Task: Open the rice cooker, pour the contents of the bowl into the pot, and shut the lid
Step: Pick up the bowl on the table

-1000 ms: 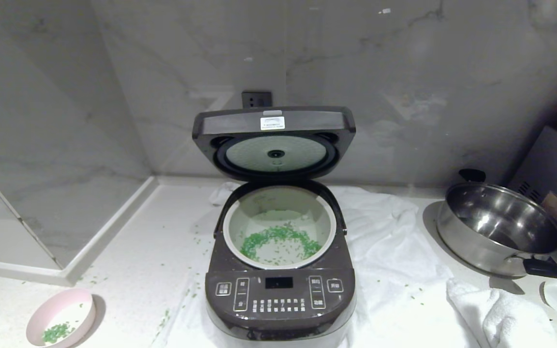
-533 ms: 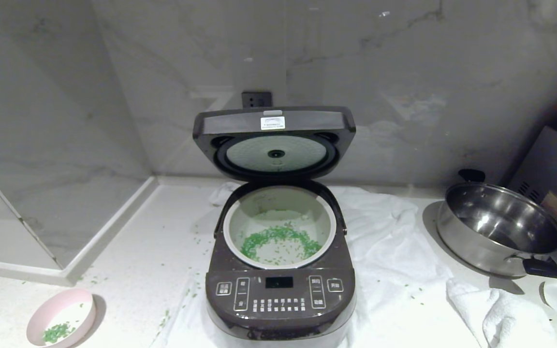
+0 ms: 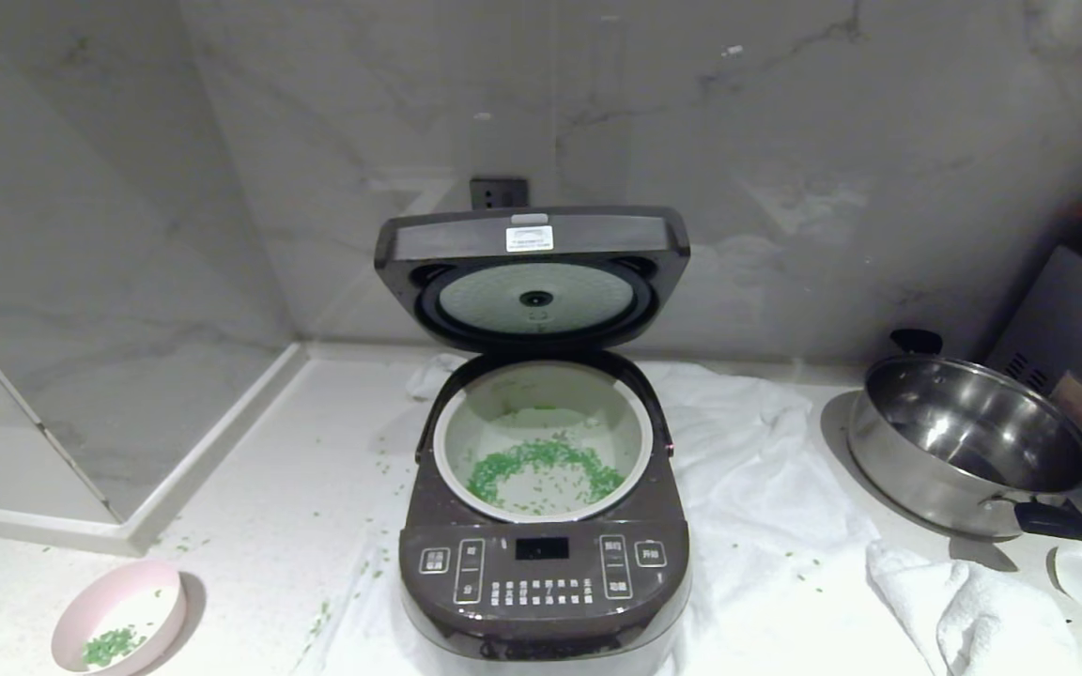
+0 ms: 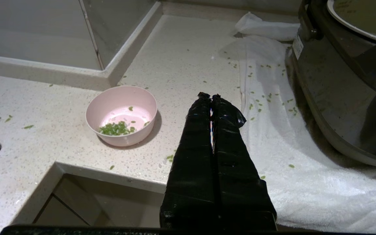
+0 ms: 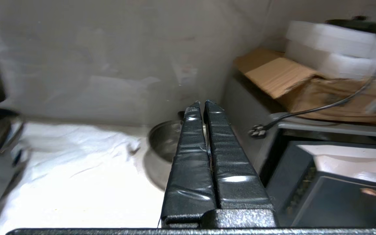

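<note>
Cooker [image 3: 544, 526] sits on a white towel [image 3: 766, 488] at the middle of the counter [image 3: 297, 441], dark brown-grey, its button panel facing the robot. Its lid [image 3: 532, 272] stands open and upright at the back, showing the pale dimpled disc underneath. Inside, the white pot [image 3: 452, 413] holds a loose ring of green bits [image 3: 541, 465]. The pink bowl [image 3: 90, 601] rests on the bare counter well to the cooker's left, near the front edge, with a small clump of green left in it; more flecks are scattered over counter and towel. A steel pan [image 3: 968, 451] stands to the right. Neither arm appears in the head view. The left wrist view shows the left gripper [image 4: 211, 97] with its black fingers pressed together, empty, hanging over the counter edge between bowl [image 4: 121, 115] and towel, touching nothing, the cooker's side [image 4: 335, 94] nearby. The right wrist view shows the right gripper [image 5: 200, 103] likewise pressed together and empty, pointed toward the pan [image 5: 162, 147], with a cardboard box [image 5: 305, 81], a cable and a dark appliance [image 5: 321, 182] beside it that the head view barely catches.
</note>
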Motion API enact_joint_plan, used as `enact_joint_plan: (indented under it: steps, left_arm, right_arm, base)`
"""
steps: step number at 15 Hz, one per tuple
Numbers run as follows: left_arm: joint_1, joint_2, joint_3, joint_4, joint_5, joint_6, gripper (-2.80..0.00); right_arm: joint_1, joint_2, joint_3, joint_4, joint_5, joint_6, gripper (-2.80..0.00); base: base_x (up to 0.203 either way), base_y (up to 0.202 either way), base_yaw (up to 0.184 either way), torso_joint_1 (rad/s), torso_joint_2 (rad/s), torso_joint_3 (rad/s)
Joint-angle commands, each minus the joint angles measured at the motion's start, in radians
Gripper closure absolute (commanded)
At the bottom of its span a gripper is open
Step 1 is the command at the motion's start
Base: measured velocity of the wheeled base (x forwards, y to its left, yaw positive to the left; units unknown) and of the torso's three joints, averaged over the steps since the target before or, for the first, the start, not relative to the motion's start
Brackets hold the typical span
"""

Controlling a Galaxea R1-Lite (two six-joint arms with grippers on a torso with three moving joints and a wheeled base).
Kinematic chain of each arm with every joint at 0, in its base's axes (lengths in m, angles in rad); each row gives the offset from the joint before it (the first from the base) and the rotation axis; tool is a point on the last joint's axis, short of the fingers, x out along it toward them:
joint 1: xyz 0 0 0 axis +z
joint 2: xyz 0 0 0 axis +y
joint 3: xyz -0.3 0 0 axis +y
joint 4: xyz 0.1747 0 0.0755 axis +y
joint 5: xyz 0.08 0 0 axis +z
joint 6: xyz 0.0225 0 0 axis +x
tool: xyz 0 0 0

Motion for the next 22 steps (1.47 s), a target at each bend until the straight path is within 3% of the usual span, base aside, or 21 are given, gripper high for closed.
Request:
enact_joint_plan:
  steps: [1,4,11,13,15,22]
  left_arm:
    - [0.0,-0.002,0.0,0.001,0.0,0.0,0.0]
    - [0.0,-0.002,0.0,0.001,0.0,0.0,0.0]
    - [0.0,-0.002,0.0,0.001,0.0,0.0,0.0]
    - [0.0,-0.002,0.0,0.001,0.0,0.001,0.0]
    - [0.0,-0.002,0.0,0.001,0.0,0.0,0.0]
    - [0.0,-0.002,0.0,0.001,0.0,0.0,0.0]
  right_arm:
    - [0.004,-0.112,0.094,0.007,0.06,-0.003,0.0]
    - [0.006,-0.163,0.281,-0.029,0.112,-0.004,0.0]
    - [0.007,-0.166,0.525,-0.138,0.164,0.009,0.0]
    - [0.008,-0.166,0.527,-0.07,0.226,0.083,0.0]
    - [0.01,-0.165,0.522,-0.062,0.228,0.128,0.0]
    - [0.011,-0.166,0.527,-0.087,0.221,0.15,0.0]
  base:
    - [0.0,0.0,0.0,0.0,0.0,0.0]
    - [0.0,0.0,0.0,0.0,0.0,0.0]
    - [0.0,0.0,0.0,0.0,0.0,0.0]
    - [0.0,0.0,0.0,0.0,0.0,0.0]
    - [0.0,0.0,0.0,0.0,0.0,0.0]
    - [0.0,0.0,0.0,0.0,0.0,0.0]
